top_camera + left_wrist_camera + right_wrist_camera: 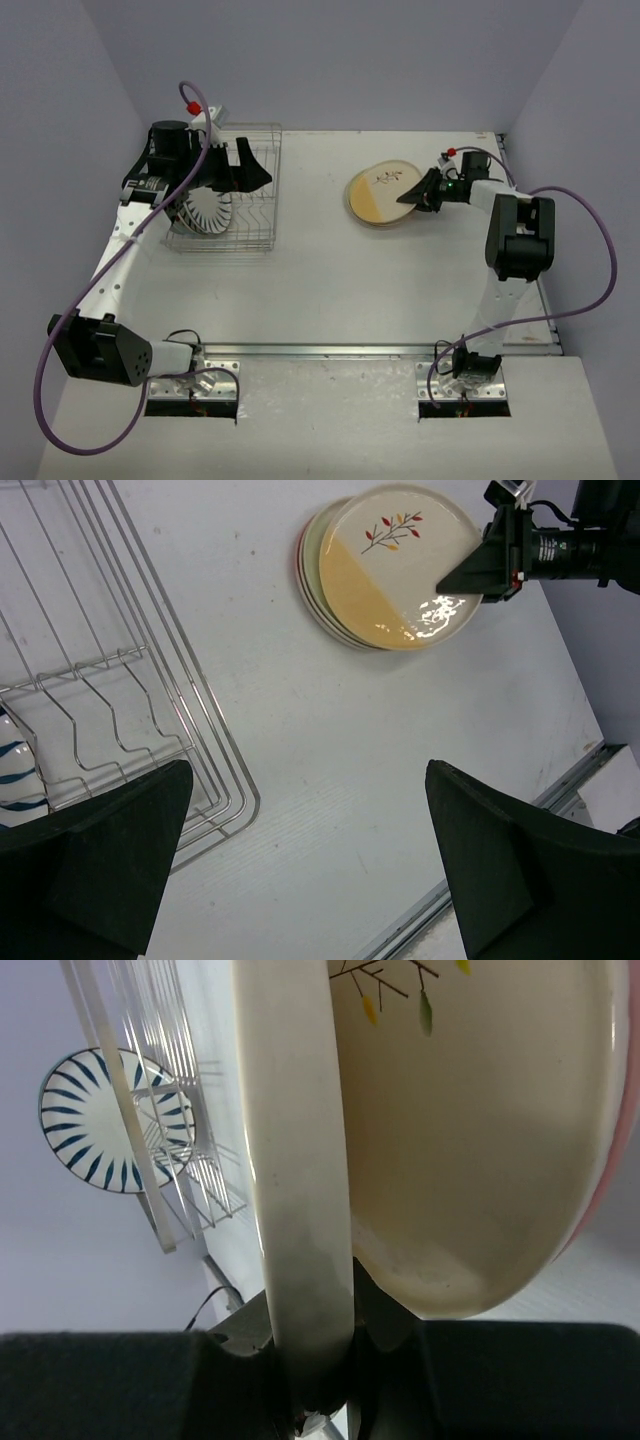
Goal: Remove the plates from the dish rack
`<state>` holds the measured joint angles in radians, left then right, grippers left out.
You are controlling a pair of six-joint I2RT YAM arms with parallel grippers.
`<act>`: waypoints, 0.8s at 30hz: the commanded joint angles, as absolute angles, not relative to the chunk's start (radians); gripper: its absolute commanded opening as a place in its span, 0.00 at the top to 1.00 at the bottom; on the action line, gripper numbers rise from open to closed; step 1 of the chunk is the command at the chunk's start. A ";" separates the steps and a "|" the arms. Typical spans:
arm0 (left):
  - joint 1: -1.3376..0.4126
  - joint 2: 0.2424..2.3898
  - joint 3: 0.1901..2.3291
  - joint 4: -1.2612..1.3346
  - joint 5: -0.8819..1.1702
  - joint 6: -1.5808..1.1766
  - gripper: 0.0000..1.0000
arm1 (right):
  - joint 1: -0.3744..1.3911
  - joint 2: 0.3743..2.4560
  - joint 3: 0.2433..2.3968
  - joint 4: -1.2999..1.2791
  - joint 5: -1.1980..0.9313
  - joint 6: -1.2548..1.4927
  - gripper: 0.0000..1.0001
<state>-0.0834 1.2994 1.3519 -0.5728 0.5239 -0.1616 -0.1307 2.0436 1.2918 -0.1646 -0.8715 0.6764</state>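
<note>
Top external view: the left fingers (250, 168) hang over the dish rack (255, 232), which sits at the far left of the tabletop (330, 290). They are spread as wide as they go, with nothing between them and nothing touching them. From the left wrist camera the two dark fingers sit in the lower corners, with bare tabletop and the rack's wire edge (215, 755) in the gap.

One striped plate (205, 210), white with dark radial stripes, stands on edge in the rack's slot wires, near its front left part. It shows again beyond the wires in the right wrist view (105, 1120).

Well apart from the rack, on the right half of the tabletop, lies a stack (360, 205) of plates. The top one is a sprig plate (385, 190), tan and cream with a small twig pattern, and it sits slightly offset on the others (312, 575). The right fingers (414, 193) are pressed nearly together, pinching the right-hand rim of this plate. In the right wrist view the cream rim (300, 1210) runs straight down into the narrow gap between them. A pink edge of a lower plate (606, 1175) peeks out beside it. I cannot tell whether the pinched plate is resting on the stack or raised just off it.
</note>
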 commanded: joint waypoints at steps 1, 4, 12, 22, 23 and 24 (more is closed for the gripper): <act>-0.074 1.264 1.343 -0.541 0.525 -0.152 0.00 | -0.133 2.055 1.401 -0.207 -0.896 0.623 0.79; -0.074 1.264 1.342 -0.540 0.522 -0.154 0.00 | -0.133 2.060 1.441 -0.304 -0.814 0.558 0.53; -0.074 1.269 1.327 -0.534 0.529 -0.175 0.00 | -0.122 1.954 1.474 -0.419 -0.544 0.420 0.29; -0.074 1.272 1.329 -0.539 0.510 -0.179 0.00 | -0.040 1.954 1.562 -0.548 -0.205 0.249 0.22; -0.074 1.273 1.332 -0.542 0.501 -0.173 0.00 | -0.036 1.956 1.562 -0.548 -0.199 0.241 0.22; -0.074 1.273 1.341 -0.545 0.470 -0.170 0.00 | -0.030 1.958 1.563 -0.548 -0.192 0.241 0.22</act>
